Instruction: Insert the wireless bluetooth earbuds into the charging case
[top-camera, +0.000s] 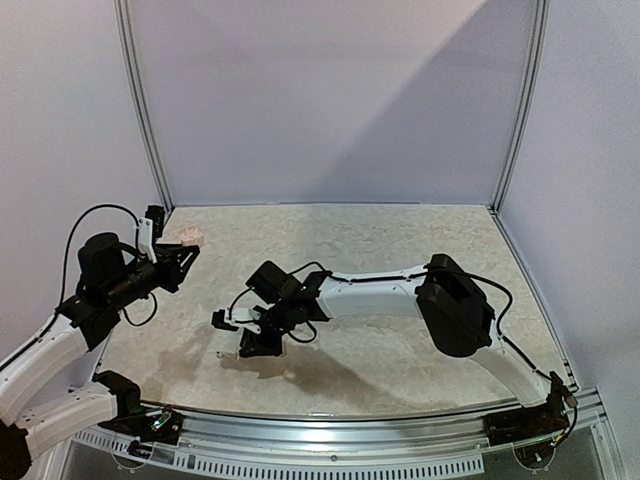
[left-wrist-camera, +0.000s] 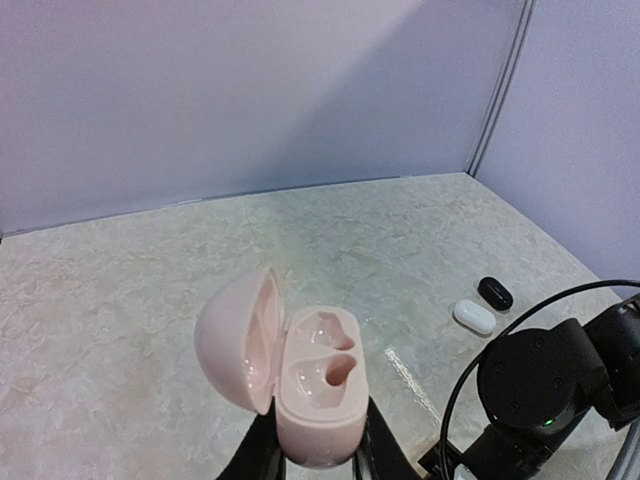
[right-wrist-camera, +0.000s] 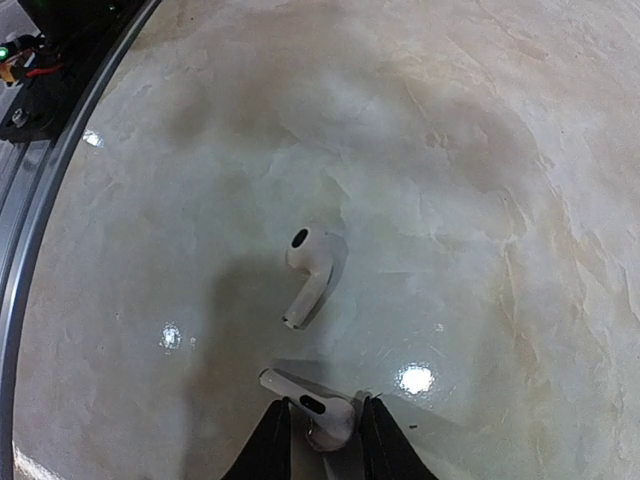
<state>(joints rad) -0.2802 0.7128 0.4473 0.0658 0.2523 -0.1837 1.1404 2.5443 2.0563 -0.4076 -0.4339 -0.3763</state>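
My left gripper (left-wrist-camera: 315, 445) is shut on the base of a pale pink charging case (left-wrist-camera: 312, 388) and holds it up above the table. Its lid stands open to the left, and both moulded wells are empty. In the top view that gripper (top-camera: 185, 258) is at the far left with the case (top-camera: 190, 234) at its tip. My right gripper (right-wrist-camera: 322, 432) is low over the table, its fingers closing on the head of a white stemmed earbud (right-wrist-camera: 322, 408). Just beyond it a second white earbud (right-wrist-camera: 308, 265) lies loose.
A small black case (left-wrist-camera: 495, 292) and a white one (left-wrist-camera: 474, 316) lie side by side on the marble top (left-wrist-camera: 150, 300), past the right arm (left-wrist-camera: 540, 385). The metal front rail (right-wrist-camera: 60, 170) runs close to the earbuds. Walls enclose the back and sides.
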